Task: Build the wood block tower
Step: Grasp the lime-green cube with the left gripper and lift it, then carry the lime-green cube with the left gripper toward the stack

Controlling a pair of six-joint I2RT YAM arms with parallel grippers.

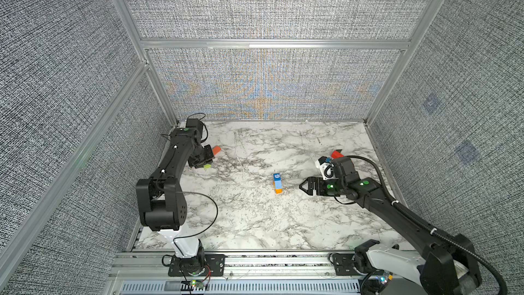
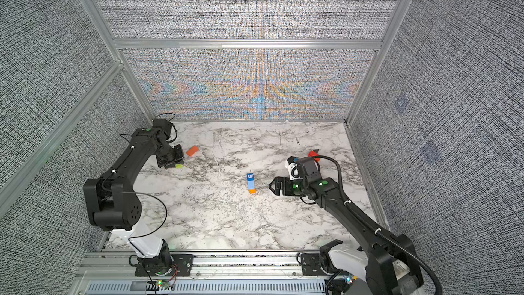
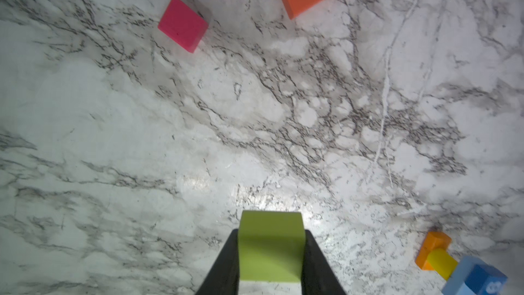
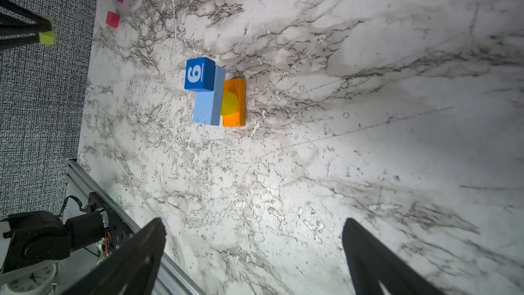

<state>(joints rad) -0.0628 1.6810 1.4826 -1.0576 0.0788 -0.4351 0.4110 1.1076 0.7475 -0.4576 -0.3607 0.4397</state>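
Wood block tower (image 1: 277, 183) stands between your arms. Your left gripper (image 3: 270, 232), wrist bent down, clamps the yellow-green block (image 3: 270, 253), seemingly lifted. Your right gripper (image 4: 253, 222) points at the tower, fingers spread, empty.

- The left arm (image 1: 173, 163) reaches far back on the left; the left jaws are closed on a yellow-green block (image 3: 270, 248).
- The right arm (image 1: 397, 208) points toward the middle; the right jaws stand wide apart.

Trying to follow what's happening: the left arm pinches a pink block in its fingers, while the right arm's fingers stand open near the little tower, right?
Not quite. The left wrist view shows the left fingers pinching a yellow-green block, not a pink one. The rest holds: the right fingers stand open near the tower.
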